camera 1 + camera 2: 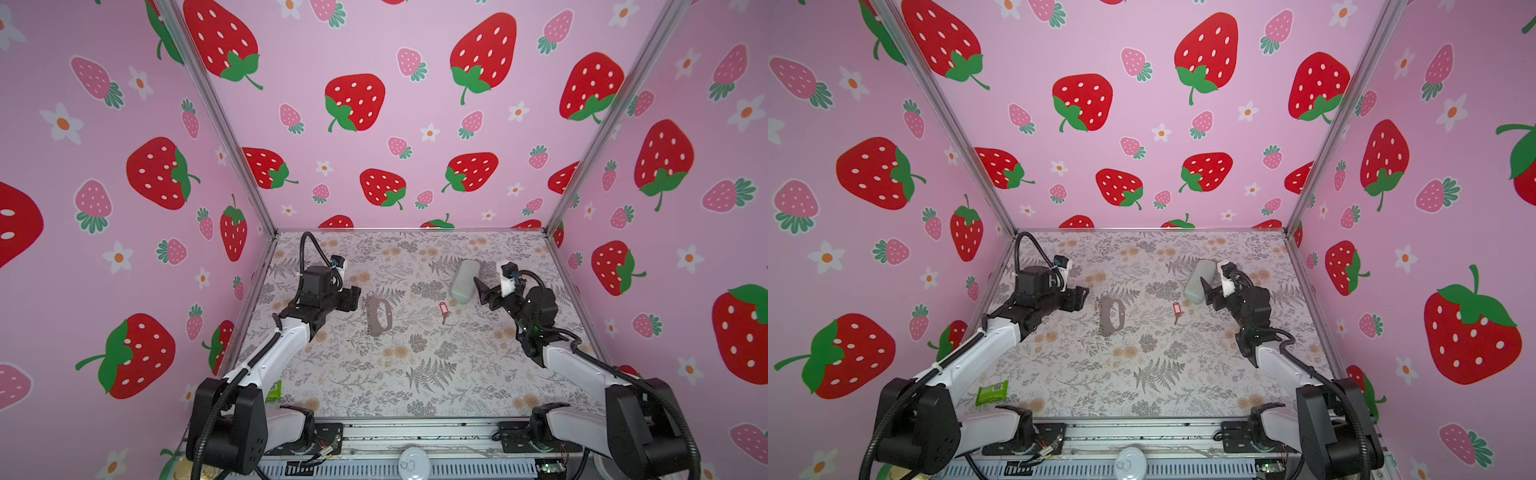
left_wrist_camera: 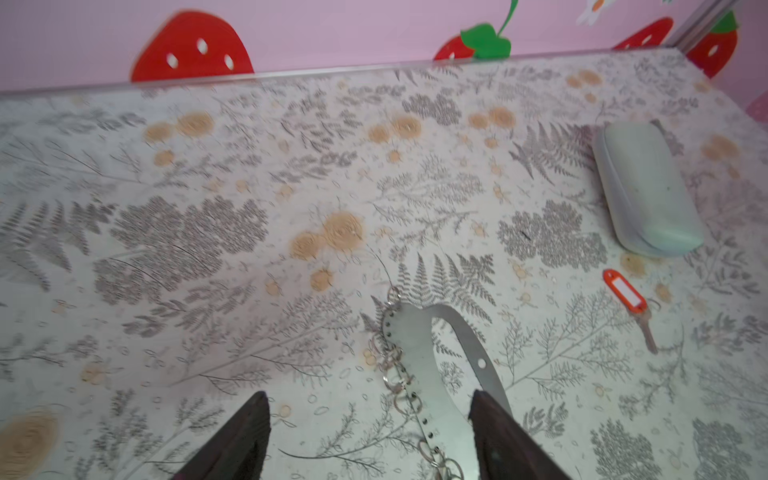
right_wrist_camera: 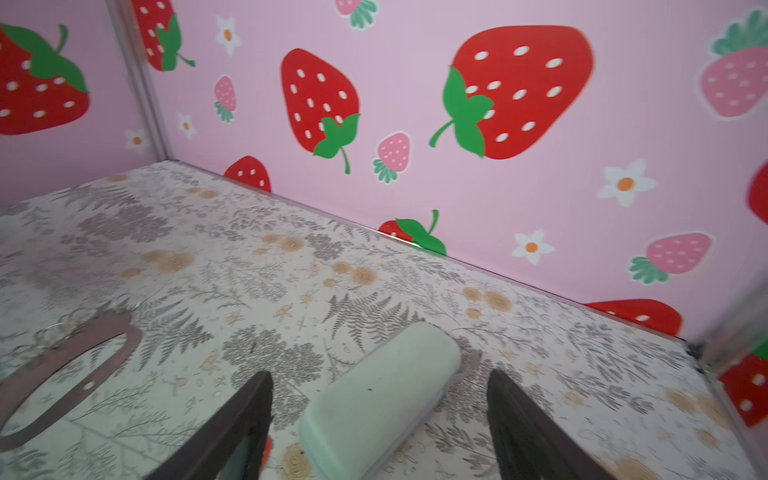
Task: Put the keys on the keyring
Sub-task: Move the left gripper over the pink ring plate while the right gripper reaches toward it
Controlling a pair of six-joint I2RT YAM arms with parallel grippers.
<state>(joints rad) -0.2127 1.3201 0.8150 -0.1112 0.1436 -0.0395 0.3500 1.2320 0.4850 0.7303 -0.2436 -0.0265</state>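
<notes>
Noted floral surface (image 1: 415, 374) walled at 9, 12 and 3 o'clock, with open room across the middle and toward 6 o'clock.

Counted two arms, one tool each. Saw left tool (image 1: 353, 297) just beside the keyring at its 9 o'clock, jaws spread, gripping nothing. Saw right tool (image 1: 482, 291) at 3 o'clock of the case, jaws spread too, empty.

Counted one pale green case (image 1: 465, 280) toward the 12 o'clock edge. Counted one green packet (image 1: 991, 392) near the 7 o'clock corner. Counted one keyring (image 1: 374, 328) lying flat at 10 o'clock of centre. Counted one red-tagged keys (image 1: 444, 309) at its 3 o'clock, well apart, unattached.

Made out chain of rings (image 2: 395, 365) clearly in left wrist view only. Found case under the spread jaws in right wrist view.
</notes>
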